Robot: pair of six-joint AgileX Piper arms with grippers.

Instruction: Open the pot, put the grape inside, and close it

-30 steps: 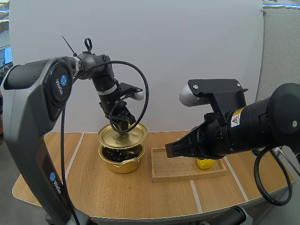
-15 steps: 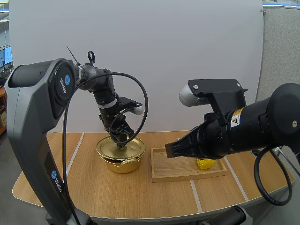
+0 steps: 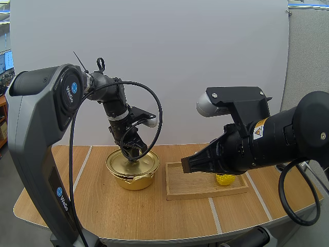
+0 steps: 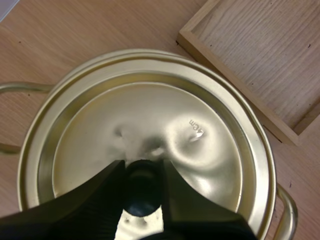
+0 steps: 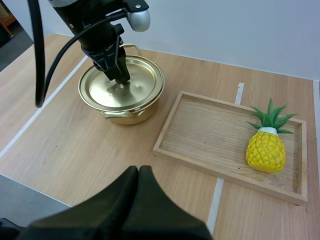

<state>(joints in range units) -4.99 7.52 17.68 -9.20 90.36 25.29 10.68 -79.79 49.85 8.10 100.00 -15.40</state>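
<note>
The gold pot (image 3: 132,178) stands on the table with its gold lid (image 3: 122,162) lying flat on the rim. My left gripper (image 3: 133,153) comes down from above and is shut on the lid's black knob (image 4: 142,192), a finger on either side of it. In the left wrist view the lid (image 4: 200,145) sits evenly inside the pot's rim. The right wrist view looks across at the pot (image 5: 124,113) with my left gripper (image 5: 120,77) on the lid (image 5: 100,92). My right gripper (image 5: 139,172) hovers shut over the tray's near side (image 3: 187,164), holding nothing. The pot's contents are hidden.
A wooden tray (image 3: 205,191) lies right of the pot, close to it (image 5: 200,135). A yellow toy pineapple (image 5: 266,150) rests at the tray's right end (image 3: 225,179). Bare tabletop (image 3: 103,211) lies in front of the pot.
My left gripper has lowered the tilted lid onto the pot, covering the dark grapes seen inside a second ago. Since half a second ago almost nothing moved. The right arm stayed still.
</note>
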